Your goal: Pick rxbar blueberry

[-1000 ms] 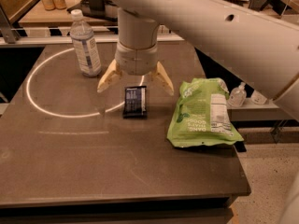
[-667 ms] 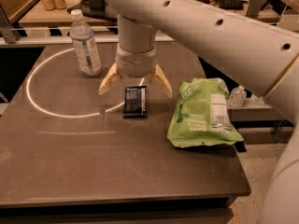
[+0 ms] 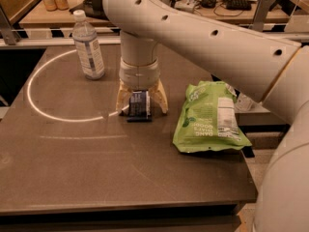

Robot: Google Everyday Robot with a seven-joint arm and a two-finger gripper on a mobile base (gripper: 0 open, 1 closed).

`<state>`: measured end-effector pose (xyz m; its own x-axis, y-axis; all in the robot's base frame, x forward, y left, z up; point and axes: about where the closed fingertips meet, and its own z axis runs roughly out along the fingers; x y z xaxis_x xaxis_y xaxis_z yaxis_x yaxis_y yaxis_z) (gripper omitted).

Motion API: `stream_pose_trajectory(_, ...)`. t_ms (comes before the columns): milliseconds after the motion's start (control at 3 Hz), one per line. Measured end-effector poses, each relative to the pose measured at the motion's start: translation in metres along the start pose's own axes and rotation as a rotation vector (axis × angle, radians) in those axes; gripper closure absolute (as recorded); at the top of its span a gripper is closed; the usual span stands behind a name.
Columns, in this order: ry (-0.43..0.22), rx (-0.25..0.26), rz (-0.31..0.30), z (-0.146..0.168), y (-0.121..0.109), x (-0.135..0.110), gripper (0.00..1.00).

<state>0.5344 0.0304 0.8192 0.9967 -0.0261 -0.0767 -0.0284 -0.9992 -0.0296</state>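
Observation:
The rxbar blueberry [image 3: 139, 105], a small dark navy bar with white print, lies on the dark table [image 3: 96, 163] near its middle. My gripper [image 3: 141, 103] points straight down over it, with its tan fingers [image 3: 123, 99] standing on either side of the bar, close to its edges. The jaws are still open around the bar, and the bar rests on the table. The white arm comes in from the upper right.
A clear water bottle [image 3: 88, 46] stands at the back left. A large light-green snack bag [image 3: 210, 117] lies right of the bar, near the table's right edge. A white circular line [image 3: 36, 103] marks the tabletop. Shelving and clutter stand behind the table.
The gripper has come down over the bar and its fingers have narrowed from a wide spread to just outside the bar's edges. The bar, bag and bottle have not moved.

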Motion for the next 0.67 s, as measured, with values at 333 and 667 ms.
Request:
stream_pose_trajectory(333, 0.000, 0.000, 0.000, -0.0082, -0.0002, -0.0006, 0.72)
stream_pose_trajectory(667, 0.000, 0.000, 0.000, -0.0126, -0.0005, -0.0009, 0.95)
